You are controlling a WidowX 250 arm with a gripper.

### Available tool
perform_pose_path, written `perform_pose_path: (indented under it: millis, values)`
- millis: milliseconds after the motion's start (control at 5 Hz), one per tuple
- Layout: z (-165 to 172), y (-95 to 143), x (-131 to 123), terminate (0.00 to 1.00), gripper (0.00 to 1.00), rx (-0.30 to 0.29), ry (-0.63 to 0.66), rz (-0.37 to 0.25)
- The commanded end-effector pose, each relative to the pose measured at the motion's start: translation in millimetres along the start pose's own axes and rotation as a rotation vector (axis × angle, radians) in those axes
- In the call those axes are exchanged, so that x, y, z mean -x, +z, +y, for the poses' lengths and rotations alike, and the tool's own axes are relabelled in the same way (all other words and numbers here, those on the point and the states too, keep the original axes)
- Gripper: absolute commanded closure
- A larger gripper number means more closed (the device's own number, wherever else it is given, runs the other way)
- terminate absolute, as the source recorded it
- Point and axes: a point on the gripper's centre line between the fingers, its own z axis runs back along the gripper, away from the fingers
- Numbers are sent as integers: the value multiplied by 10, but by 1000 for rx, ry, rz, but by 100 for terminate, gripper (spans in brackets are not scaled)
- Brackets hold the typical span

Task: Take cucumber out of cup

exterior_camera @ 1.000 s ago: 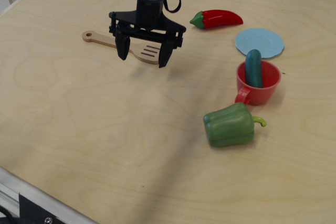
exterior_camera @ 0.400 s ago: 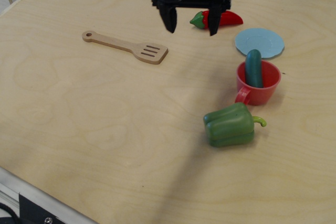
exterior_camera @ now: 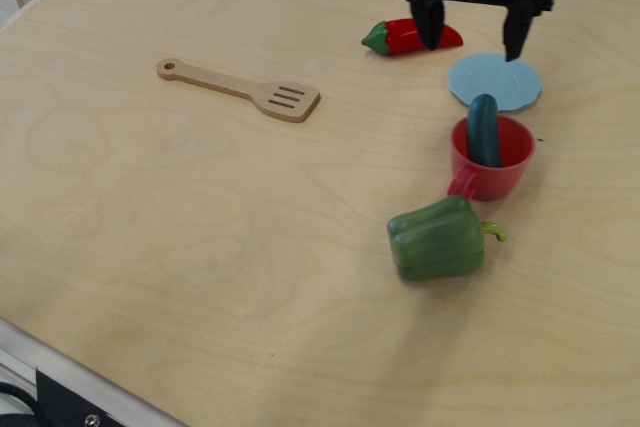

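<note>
The dark teal-green cucumber (exterior_camera: 484,128) stands tilted in the red-orange cup (exterior_camera: 491,170), its upper end poking over the far rim. The cup sits on the table at the right with its handle toward the front left. My black gripper (exterior_camera: 472,35) hangs open and empty above and behind the cup, over the blue plate's far edge. Its left finger (exterior_camera: 431,25) overlaps the red chili in the picture. The gripper touches neither the cucumber nor the cup.
A light-blue plate (exterior_camera: 495,81) lies just behind the cup. A red chili (exterior_camera: 412,35) lies left of the plate. A green bell pepper (exterior_camera: 437,238) lies in front of the cup. A wooden spatula (exterior_camera: 240,91) lies at the left.
My gripper has moved right, from over the spatula, past the chili, to above the plate and cup. It stays open. The objects have not moved.
</note>
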Motion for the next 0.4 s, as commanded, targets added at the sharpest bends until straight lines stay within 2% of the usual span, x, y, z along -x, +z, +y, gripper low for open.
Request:
perform_pose_path:
  millis: [0,200]
  values:
    - [-225,33,-1,0,0,-22,-67,37]
    - [-236,-27,45,0,0,-32,-48,75]
